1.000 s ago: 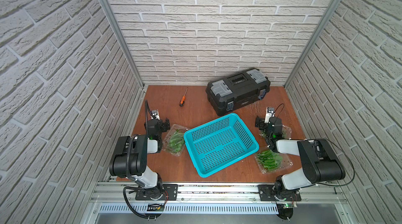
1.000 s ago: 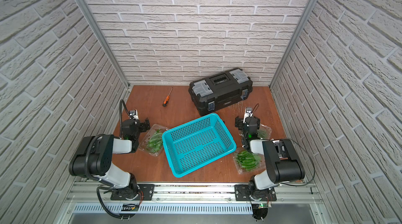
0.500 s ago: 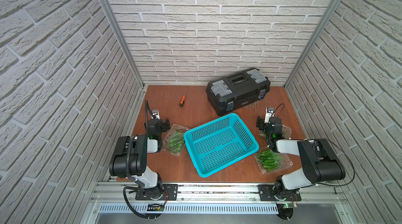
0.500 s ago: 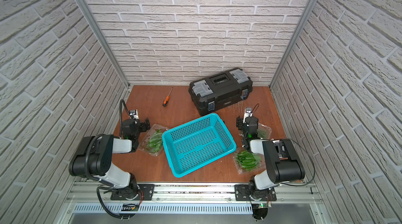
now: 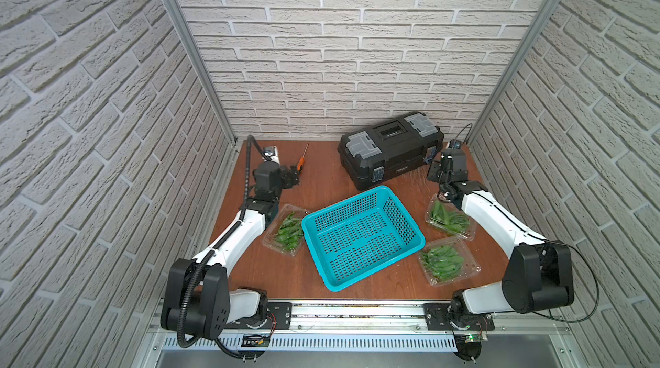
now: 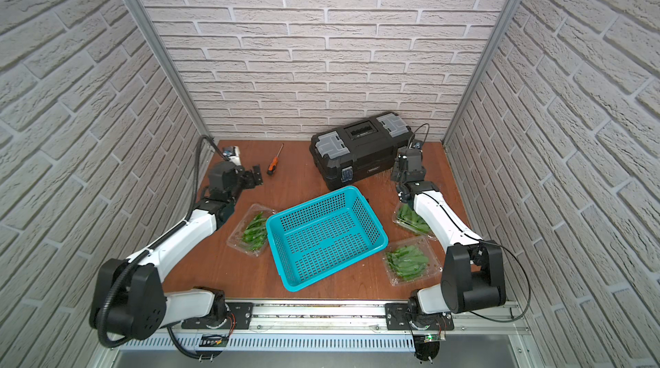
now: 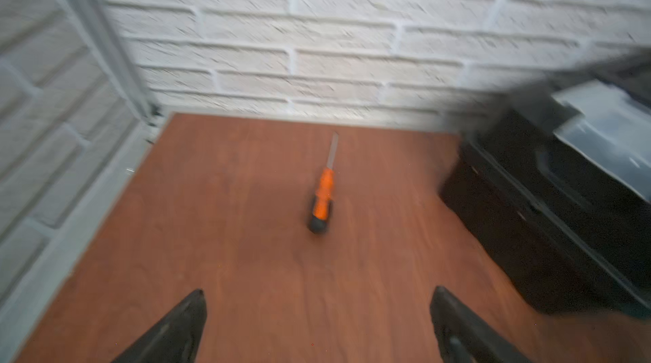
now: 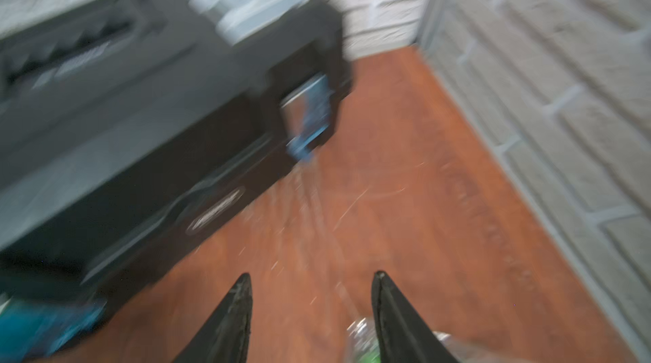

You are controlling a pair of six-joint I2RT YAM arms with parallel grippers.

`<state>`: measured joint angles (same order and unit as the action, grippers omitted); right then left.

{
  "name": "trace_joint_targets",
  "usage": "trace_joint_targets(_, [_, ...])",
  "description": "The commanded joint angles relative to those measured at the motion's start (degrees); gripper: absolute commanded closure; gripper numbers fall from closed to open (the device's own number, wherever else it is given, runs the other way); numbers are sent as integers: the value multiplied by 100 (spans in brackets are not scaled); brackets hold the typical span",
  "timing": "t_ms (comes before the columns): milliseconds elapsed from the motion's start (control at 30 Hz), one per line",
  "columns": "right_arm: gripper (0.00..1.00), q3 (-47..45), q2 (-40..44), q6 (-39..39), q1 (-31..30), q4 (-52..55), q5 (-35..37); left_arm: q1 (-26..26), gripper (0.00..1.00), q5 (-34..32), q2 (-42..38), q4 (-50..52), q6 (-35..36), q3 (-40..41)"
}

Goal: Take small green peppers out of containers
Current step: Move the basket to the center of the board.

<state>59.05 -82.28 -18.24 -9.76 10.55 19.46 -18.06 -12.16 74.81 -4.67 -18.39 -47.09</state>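
Three clear containers hold small green peppers [image 5: 288,231]: one left of the basket [image 5: 273,245], one at the right [image 5: 468,231], one at the front right [image 5: 469,270]. All look closed in both top views. My left gripper [image 5: 294,178] hangs open above bare table behind the left container; in the left wrist view its fingers [image 7: 317,290] stand wide apart with nothing between them. My right gripper [image 5: 433,171] hovers behind the right container, beside the toolbox. In the right wrist view it [image 8: 312,274] is open and empty, with a container corner [image 8: 357,335] by one finger.
A teal perforated basket [image 5: 362,237] sits in the middle. A black toolbox [image 5: 389,150] stands at the back right, close to the right gripper. An orange screwdriver [image 5: 301,162] lies at the back left, just ahead of the left gripper. Brick walls enclose three sides.
Both grippers have risen and moved toward the back wall, away from the containers. The right gripper's jaws have narrowed; the left stays wide open. Both wrist views are blurred by motion.
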Motion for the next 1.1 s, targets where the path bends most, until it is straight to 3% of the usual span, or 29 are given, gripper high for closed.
trace_joint_targets(0, [44, -98, 132, 129, -857, 165, -433, -336, 2, 181, 43, 1314, -589, -124])
trace_joint_targets(100, [44, -206, 159, 118, -1363, -110, -965, -381, 2, 373, -121, 1536, -940, -32])
trace_joint_targets(200, [44, -185, 76, 43, -1710, -116, -818, -380, 2, 371, -261, 1811, -969, -21])
trace_joint_targets(467, [44, -233, -331, -180, -1740, 26, -584, -381, 2, 627, -261, 2663, -638, -309])
trace_joint_targets(667, [44, -396, -107, 231, -1789, 36, -857, -380, 2, 1383, -103, 3056, -515, -624])
trace_joint_targets(867, [44, -442, 27, 867, -2239, 295, -1706, -300, 2, 1074, -108, 2955, -895, -632])
trace_joint_targets(1067, [45, -313, -775, 749, -2805, 178, -2745, 11, 2, 507, -219, 3045, -1937, -775])
